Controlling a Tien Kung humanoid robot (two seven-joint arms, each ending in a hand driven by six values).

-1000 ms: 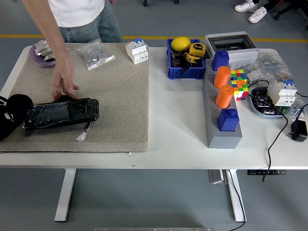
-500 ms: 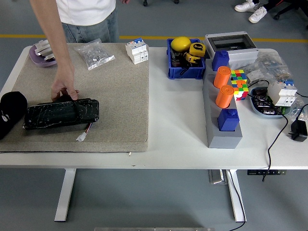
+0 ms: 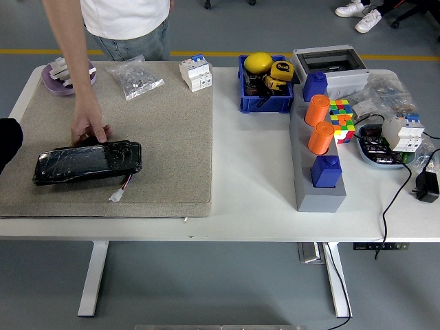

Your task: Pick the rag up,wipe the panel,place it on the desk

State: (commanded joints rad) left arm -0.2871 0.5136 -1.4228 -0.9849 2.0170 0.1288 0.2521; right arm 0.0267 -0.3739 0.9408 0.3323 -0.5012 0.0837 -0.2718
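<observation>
The black glossy panel lies on the beige mat at the table's left, with a small white connector on wires at its near right corner. A person at the far side reaches down, and their hand rests at the panel's far edge. My left hand shows only as a black shape at the picture's left edge, to the left of the panel and apart from it. I cannot pick out a rag. The right arm is out of sight.
On the mat's far side are a purple dish with parts, a bag of screws and a white breaker. To the right stand a blue bin, a grey block with orange and blue pegs, a colour cube and cables.
My left hand has drawn back leftward, off the panel's left end to the picture's edge. The person's hand has stayed at the panel's far edge, shifting only slightly.
</observation>
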